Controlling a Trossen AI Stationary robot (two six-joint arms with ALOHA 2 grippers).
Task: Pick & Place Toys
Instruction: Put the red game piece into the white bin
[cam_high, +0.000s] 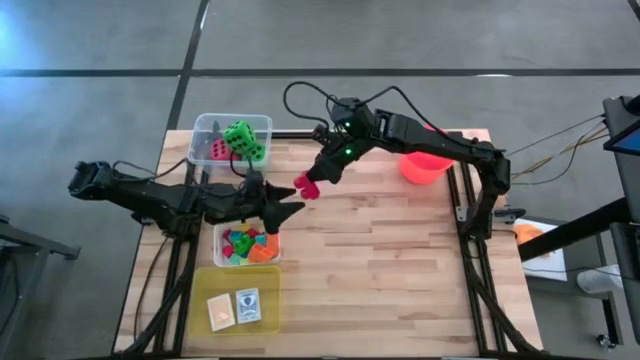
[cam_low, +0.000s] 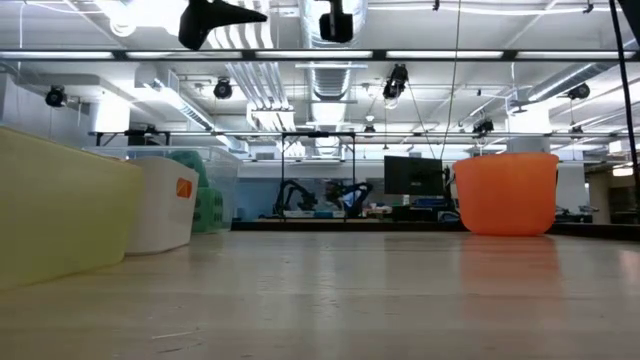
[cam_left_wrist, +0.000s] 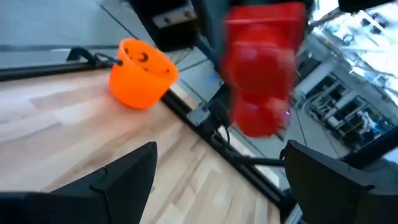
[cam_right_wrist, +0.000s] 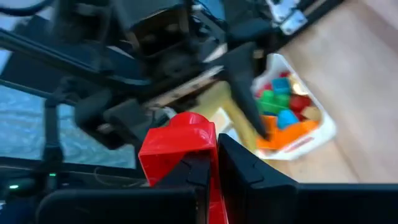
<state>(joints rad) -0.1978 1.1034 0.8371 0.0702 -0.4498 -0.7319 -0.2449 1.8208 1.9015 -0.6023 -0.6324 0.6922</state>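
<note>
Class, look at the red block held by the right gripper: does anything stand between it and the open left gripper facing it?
Nothing visible does. The red block in the right gripper hangs just ahead of the open left gripper, apart from it, with only air between.

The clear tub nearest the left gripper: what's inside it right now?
The clear plastic tub holds a heap of small bright blocks: green, orange, blue, red and yellow. The open left gripper hangs over its far edge, hiding that corner, and lower blocks are buried.

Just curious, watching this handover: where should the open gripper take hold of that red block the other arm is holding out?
Probably the free lower end of the red block, come at level from the left gripper's own side. The right gripper pinches the other end, and the block's flat sides hang just ahead of the left jaws, which stand wide open.
</note>
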